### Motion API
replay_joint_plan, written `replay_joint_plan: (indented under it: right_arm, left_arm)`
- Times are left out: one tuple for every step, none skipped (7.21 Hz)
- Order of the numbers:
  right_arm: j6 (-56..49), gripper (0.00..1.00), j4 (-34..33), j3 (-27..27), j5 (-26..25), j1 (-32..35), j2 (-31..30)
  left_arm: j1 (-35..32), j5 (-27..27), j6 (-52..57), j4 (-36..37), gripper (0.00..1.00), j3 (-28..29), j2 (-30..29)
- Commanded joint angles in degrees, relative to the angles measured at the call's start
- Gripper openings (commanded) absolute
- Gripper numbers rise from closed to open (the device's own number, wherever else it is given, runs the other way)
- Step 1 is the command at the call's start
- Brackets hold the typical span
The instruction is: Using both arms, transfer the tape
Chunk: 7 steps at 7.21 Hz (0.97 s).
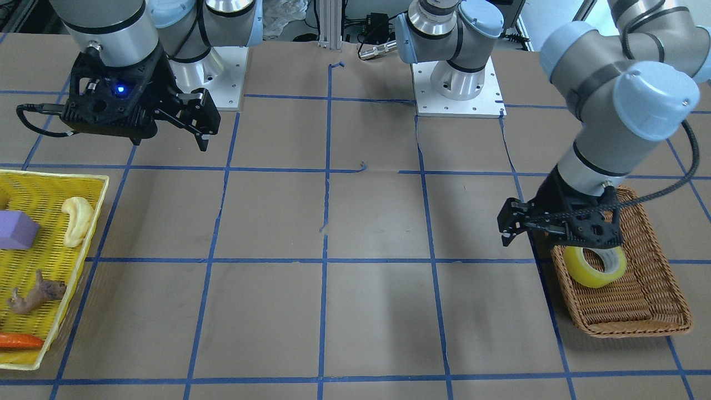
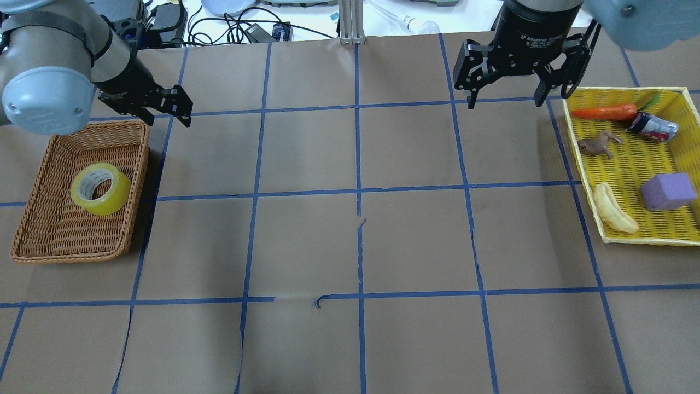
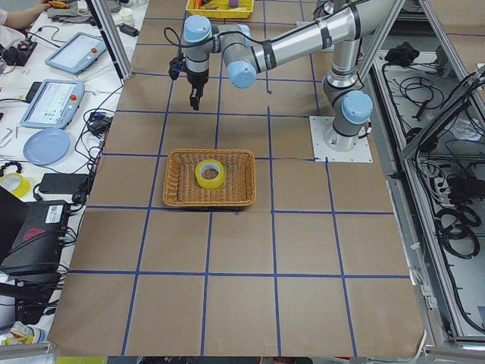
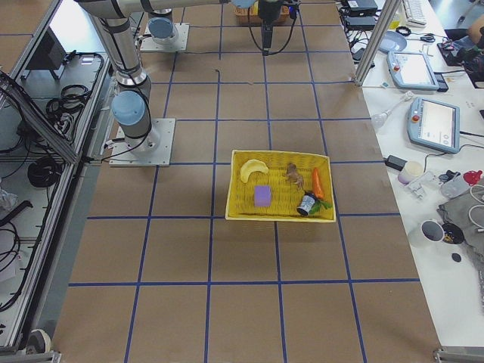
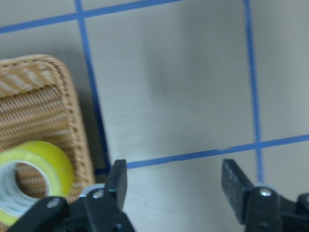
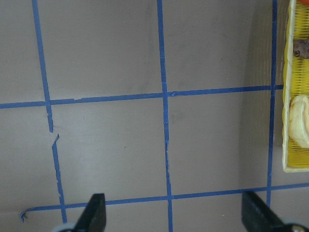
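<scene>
The yellow tape roll [image 2: 101,189] lies in a brown wicker basket [image 2: 33,254] on the table's left side. It also shows in the front view [image 1: 595,266] and the left wrist view [image 5: 29,179]. My left gripper [image 2: 169,117] is open and empty. It hangs above the table just beyond the basket's far right corner, clear of the tape; the left wrist view [image 5: 175,183] shows bare table between its fingers. My right gripper [image 2: 506,102] is open and empty, raised over the table left of a yellow basket [image 2: 588,186]. Only bare table shows between its fingers [image 6: 96,212].
The yellow basket [image 1: 94,214] holds an orange carrot [image 2: 604,112], a brown toy animal [image 2: 597,145], a small can [image 2: 653,126], a purple block [image 2: 668,191] and a pale banana-shaped piece [image 2: 613,210]. Blue tape lines grid the brown table.
</scene>
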Motion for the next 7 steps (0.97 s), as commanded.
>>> replay_joint_plan:
  right_arm:
    - [0.0, 1.0, 0.0, 0.0, 0.0, 0.1, 0.0]
    - [0.0, 1.0, 0.2, 0.0, 0.0, 0.1, 0.0]
    - [0.0, 1.0, 0.2, 0.0, 0.0, 0.1, 0.0]
    - [0.0, 1.0, 0.2, 0.0, 0.0, 0.1, 0.0]
    - [0.0, 1.0, 0.2, 0.0, 0.0, 0.1, 0.0]
    - [0.0, 1.0, 0.0, 0.0, 0.0, 0.1, 0.0]
    - [0.0, 1.0, 0.2, 0.0, 0.0, 0.1, 0.0]
  left_arm:
    - [-8.3, 2.8, -9.4, -4.9, 0.92, 0.3, 3.4]
    - [-10.2, 2.8, -12.5, -9.7, 0.92, 1.3, 4.5]
    - [-10.8, 2.5, -12.7, -11.7, 0.97, 1.9, 5.7]
    - [-11.0, 2.1, -12.7, -13.2, 1.0, 2.0, 6.6]
    - [-11.1, 2.1, -12.7, -13.6, 1.0, 2.0, 6.8]
    - [-10.7, 2.1, -12.6, -13.6, 1.0, 2.1, 7.5]
    - [-10.6, 2.4, -12.1, -14.7, 1.0, 2.5, 8.7]
